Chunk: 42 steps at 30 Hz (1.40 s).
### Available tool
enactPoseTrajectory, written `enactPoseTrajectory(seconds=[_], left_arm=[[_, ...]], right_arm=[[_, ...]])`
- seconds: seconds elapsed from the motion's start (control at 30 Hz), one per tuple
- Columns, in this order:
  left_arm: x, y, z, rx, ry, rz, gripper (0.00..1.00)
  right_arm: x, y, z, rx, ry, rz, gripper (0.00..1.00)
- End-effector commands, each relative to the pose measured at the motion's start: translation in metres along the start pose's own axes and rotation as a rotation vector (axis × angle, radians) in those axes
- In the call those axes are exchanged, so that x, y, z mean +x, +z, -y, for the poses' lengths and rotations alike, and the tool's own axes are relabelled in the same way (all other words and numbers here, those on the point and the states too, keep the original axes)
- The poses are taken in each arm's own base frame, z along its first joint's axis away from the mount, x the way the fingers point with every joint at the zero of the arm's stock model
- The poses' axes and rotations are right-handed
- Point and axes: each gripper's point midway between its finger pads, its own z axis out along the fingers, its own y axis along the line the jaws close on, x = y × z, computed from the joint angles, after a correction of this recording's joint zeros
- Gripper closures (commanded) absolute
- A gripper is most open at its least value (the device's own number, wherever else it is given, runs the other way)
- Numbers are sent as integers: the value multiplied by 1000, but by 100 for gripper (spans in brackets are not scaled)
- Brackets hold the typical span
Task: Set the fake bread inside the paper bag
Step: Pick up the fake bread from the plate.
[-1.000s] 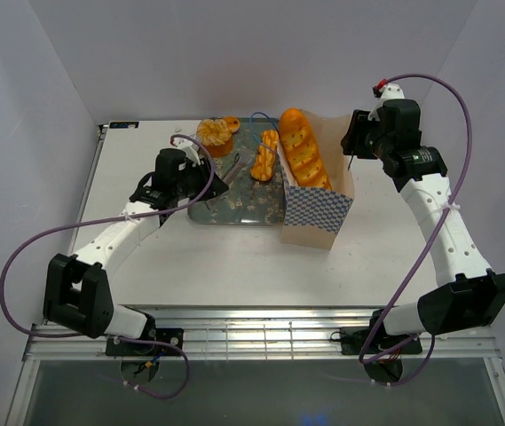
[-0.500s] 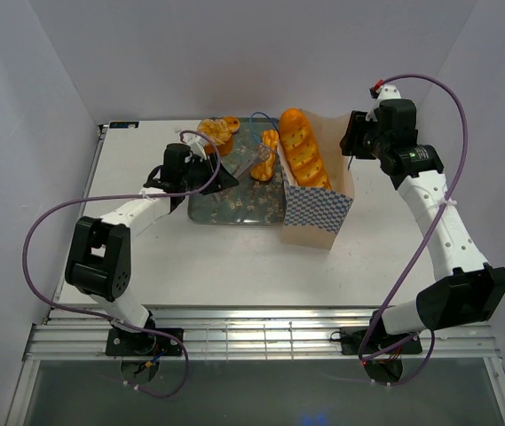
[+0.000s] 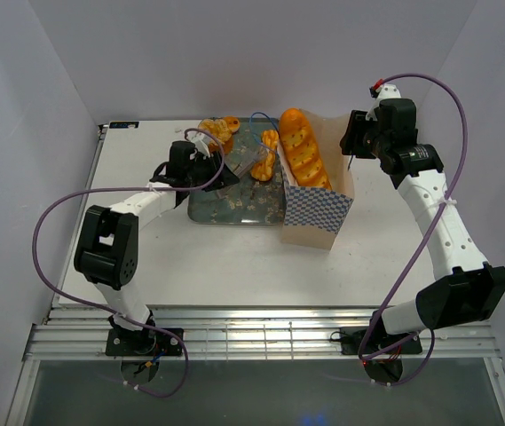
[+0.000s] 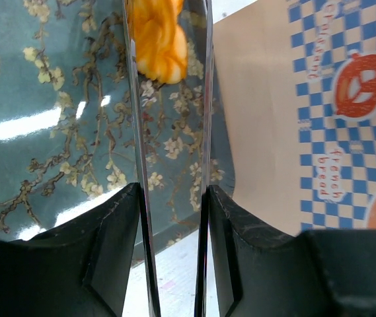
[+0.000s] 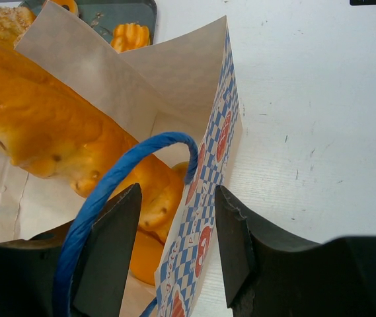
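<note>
The paper bag (image 3: 319, 213) stands upright right of the tray, with the long baguette (image 3: 303, 151) leaning out of its top. The baguette also shows in the right wrist view (image 5: 49, 125). My right gripper (image 3: 351, 142) is open, its jaws on either side of the bag's checkered rim (image 5: 207, 165) next to a blue handle (image 5: 108, 191). My left gripper (image 3: 212, 173) is shut on clear tongs (image 4: 138, 132), whose blades reach over the tray and straddle the twisted stick (image 4: 161, 39), also seen from above (image 3: 265, 155). A ring donut (image 3: 231, 124) and another pastry (image 3: 212, 133) lie at the tray's far end.
The grey blossom-patterned tray (image 3: 225, 209) lies at the table's middle back; its glossy surface fills the left wrist view (image 4: 42, 99). The bag's side (image 4: 320, 99) stands close to the right of the tongs. White walls close in the table on three sides.
My left arm has swung its elbow in and carried the tongs a little farther over the tray toward the twisted stick. The right arm and the bag have not moved.
</note>
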Motion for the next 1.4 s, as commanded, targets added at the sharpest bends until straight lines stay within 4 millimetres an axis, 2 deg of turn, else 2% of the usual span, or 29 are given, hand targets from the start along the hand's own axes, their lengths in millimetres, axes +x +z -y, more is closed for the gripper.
enactPoseTrajectory(seconds=[0.0, 0.2, 0.37, 0.47, 0.7, 0.83, 0.93, 0.97, 1.0, 1.03, 1.13, 1.27, 1.3, 1.37], left_arm=[[-10, 8, -2, 5, 24, 14, 46], [-9, 23, -10, -17, 23, 6, 46], [0, 32, -2, 9, 28, -28, 51], [4, 33, 1, 26, 22, -36, 56], [5, 33, 3, 40, 21, -42, 58], [8, 37, 1, 39, 7, -55, 68], [5, 35, -1, 16, 1, -42, 81], [4, 31, -1, 7, 3, -31, 85], [2, 29, 0, -2, 4, -21, 94], [-2, 27, -3, -24, 8, -3, 96], [-15, 13, 3, -49, 21, 42, 99], [-30, -22, 12, -107, 33, 94, 99], [-36, -38, 21, -109, 42, 112, 99], [-44, -58, 25, -139, 60, 150, 100]], right_arm=[[-21, -6, -4, -6, -15, 50, 46], [-21, -6, -4, -4, -13, 48, 46], [-22, -7, -5, -6, -12, 49, 46], [-23, -8, -6, -10, -11, 51, 46], [-26, -12, -5, -3, -14, 60, 46], [-25, -13, -5, -6, -12, 60, 46], [-25, -14, -4, -2, -14, 61, 46], [-25, -15, -4, 0, -15, 61, 46], [-25, -15, -4, 1, -15, 61, 46], [-26, -16, -4, 1, -15, 63, 46], [-27, -17, -4, 0, -15, 67, 46], [-27, -18, -5, -2, -15, 68, 46], [-27, -19, -5, -3, -17, 70, 46], [-27, -20, -5, -3, -16, 70, 46]])
